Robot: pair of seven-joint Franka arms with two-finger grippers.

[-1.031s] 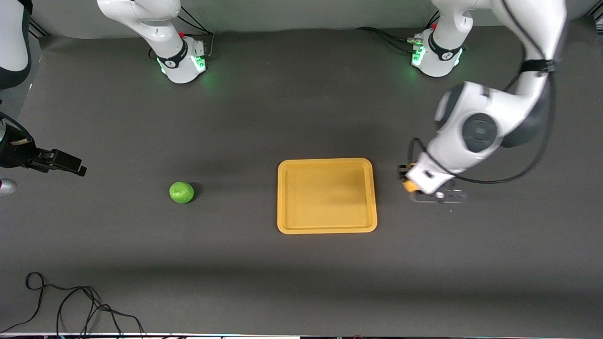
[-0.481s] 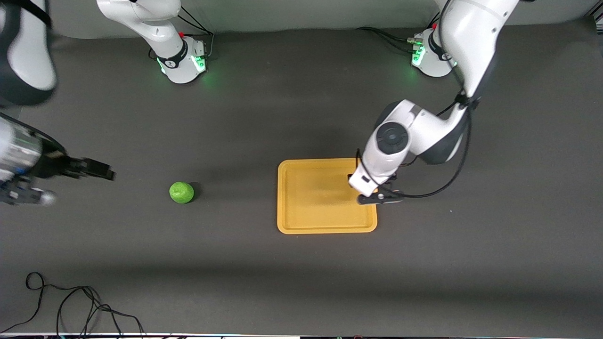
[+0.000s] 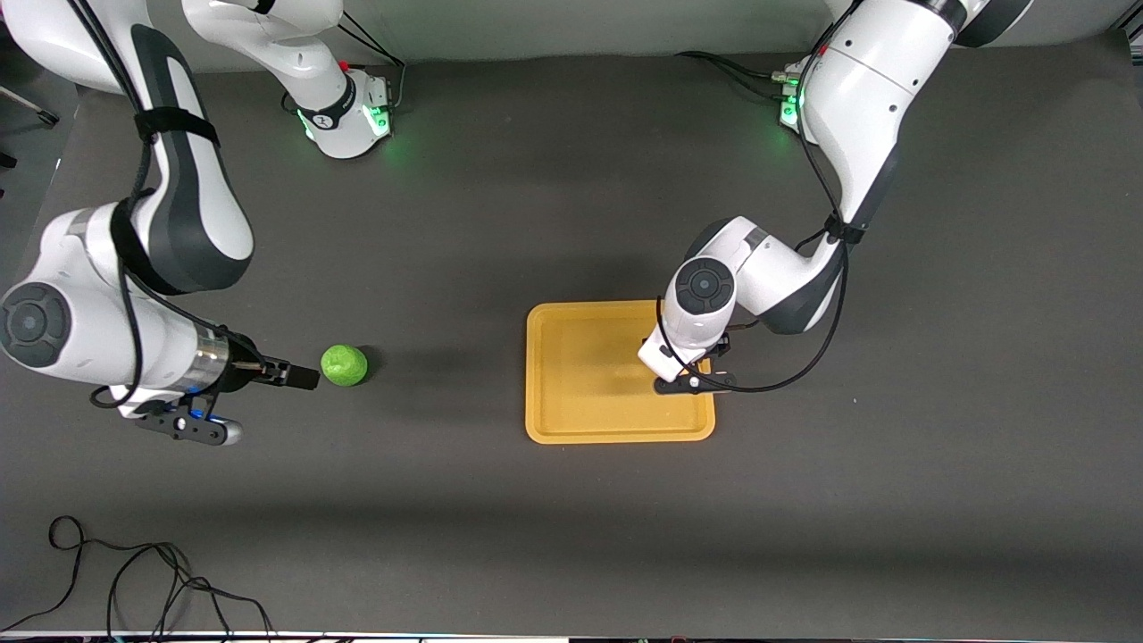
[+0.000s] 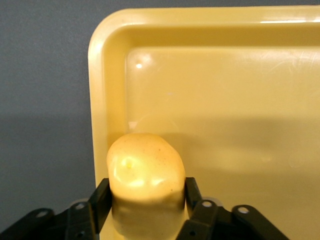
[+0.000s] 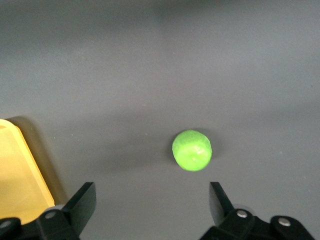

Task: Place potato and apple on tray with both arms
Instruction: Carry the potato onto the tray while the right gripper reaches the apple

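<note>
The orange-yellow tray lies mid-table. My left gripper hangs over the tray's corner toward the left arm's end, and the wrist hides its load in the front view. In the left wrist view this gripper is shut on the yellow potato just above the tray's floor. The green apple sits on the table toward the right arm's end. My right gripper is open and empty, high above the table and short of it. In the right wrist view the apple lies ahead of the open gripper, apart from both fingers.
A loose black cable lies at the table's near edge toward the right arm's end. The arm bases stand along the farthest edge. The tray's edge shows in the right wrist view.
My left gripper carried the potato from beside the tray to over its corner. My right arm swung in from the table's end, and its gripper now hangs high above the table, short of the apple.
</note>
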